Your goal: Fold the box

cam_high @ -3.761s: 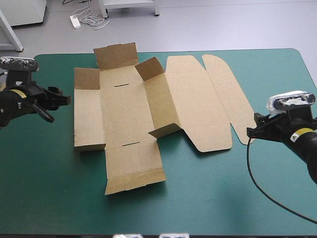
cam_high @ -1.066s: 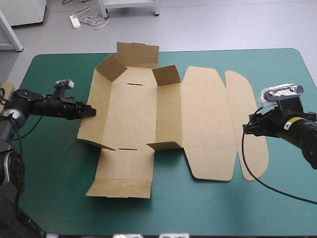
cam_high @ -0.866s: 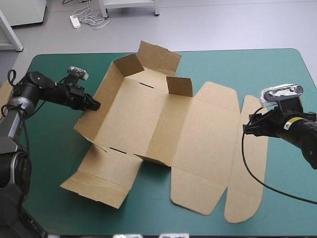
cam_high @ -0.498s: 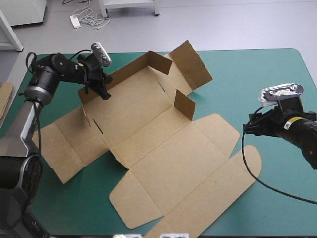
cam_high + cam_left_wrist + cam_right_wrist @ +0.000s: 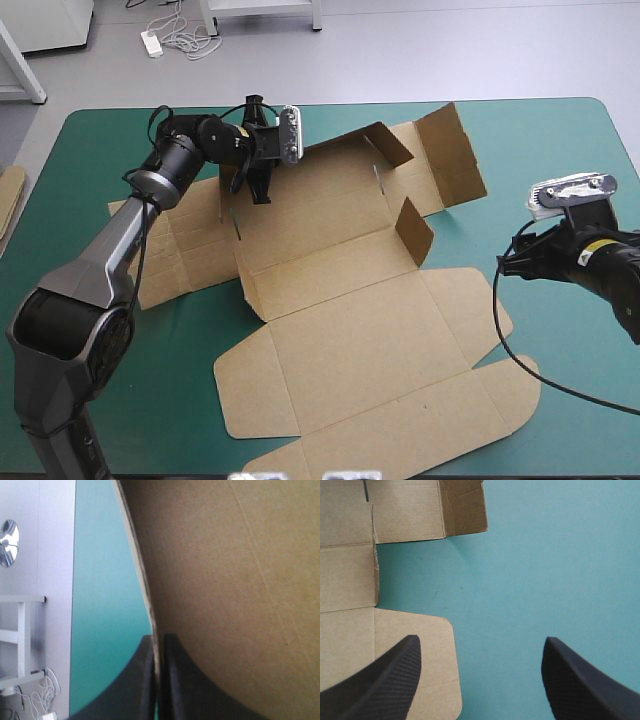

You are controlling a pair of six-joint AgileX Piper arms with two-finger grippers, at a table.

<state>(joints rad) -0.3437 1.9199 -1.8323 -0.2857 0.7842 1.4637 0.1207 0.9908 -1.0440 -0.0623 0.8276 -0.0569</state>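
Brown box [image 5: 340, 300] lies mostly flat and skewed across the teal-green counter [image 5: 560, 140], with a few flaps raised at its far end. Left gripper [image 5: 255, 185] is clamped on a far wall edge; right gripper [image 5: 512, 262] is spread apart, empty, beside the lid. Risk: the one-sided pinch may slip or tear the board. Spare board [image 5: 8, 195] sits at the left edge, not in the way.

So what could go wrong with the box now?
The left gripper pinches only a thin edge of the box, so the board might slip out or bend. The box's outermost flap lies close to the near edge of the table and might slide over it. The right gripper is open over the table, so nothing steadies that side.
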